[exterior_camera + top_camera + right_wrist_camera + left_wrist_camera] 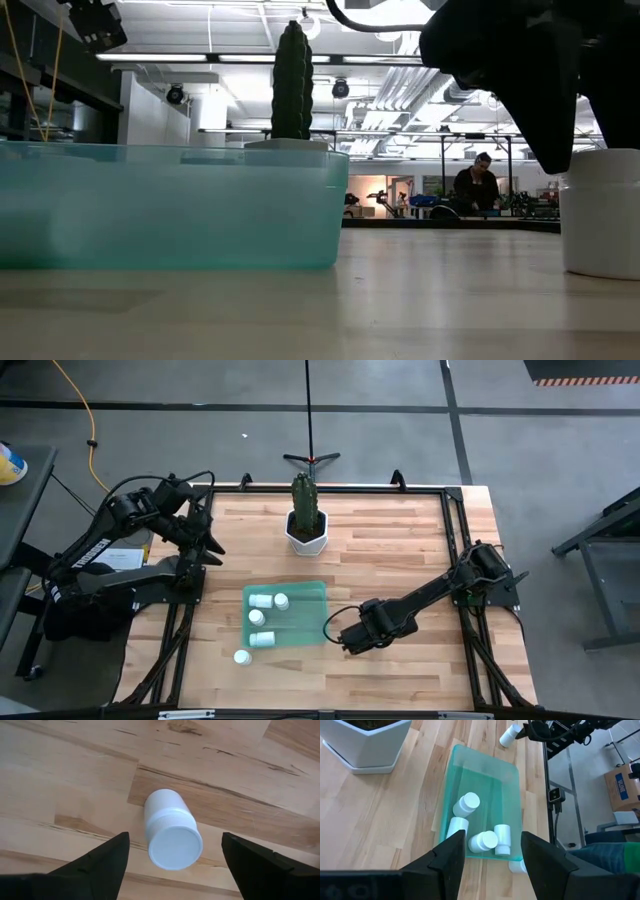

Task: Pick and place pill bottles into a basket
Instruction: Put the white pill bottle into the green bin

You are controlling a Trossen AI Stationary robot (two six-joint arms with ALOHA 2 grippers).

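The teal-green basket (300,622) lies near the table's front middle and holds several white pill bottles (262,601), some upright and some lying; the left wrist view shows them too (466,804). One bottle (241,657) stands on the table at the basket's near left corner. Another bottle (171,832) stands upright on the table right of the basket. My right gripper (175,836) is open above it, one finger on either side, not touching; in the high view the gripper (380,635) hides this bottle. My left gripper (212,543) is open and empty, raised at the far left.
A white hexagonal pot with a cactus (306,525) stands at the far middle, behind the basket. A black frame (455,520) runs along the table's edges. Bare wood lies right of the basket and along the near edge. A person sits in the room beyond (478,185).
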